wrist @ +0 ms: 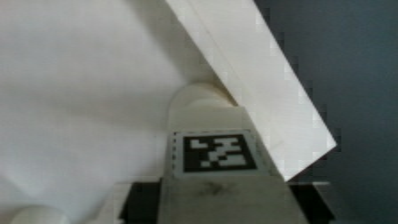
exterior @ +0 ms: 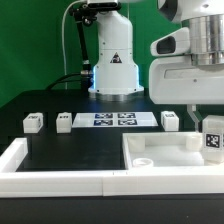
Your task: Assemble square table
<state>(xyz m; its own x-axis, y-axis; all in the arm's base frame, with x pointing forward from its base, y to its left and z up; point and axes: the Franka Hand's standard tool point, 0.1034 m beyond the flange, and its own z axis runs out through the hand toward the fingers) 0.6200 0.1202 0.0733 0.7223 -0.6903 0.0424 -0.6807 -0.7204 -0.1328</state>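
The square table's white slab (exterior: 150, 146) lies at the front on the exterior view's right, rim up, with a round corner hole (exterior: 143, 160). My gripper (exterior: 210, 122) is shut on one white tagged leg (exterior: 211, 138) and holds it upright over the slab's near right corner. In the wrist view the leg (wrist: 217, 150) sits between the dark fingers (wrist: 153, 200), its rounded end against the slab's raised rim (wrist: 249, 70); whether it sits in a hole I cannot tell. Three more legs (exterior: 33, 122), (exterior: 64, 120), (exterior: 170, 120) lie on the black table.
The marker board (exterior: 110, 120) lies flat between the loose legs, in front of the robot base (exterior: 115, 70). A long white border wall (exterior: 60, 178) runs along the front and up the left edge. Black tabletop lies between wall and legs.
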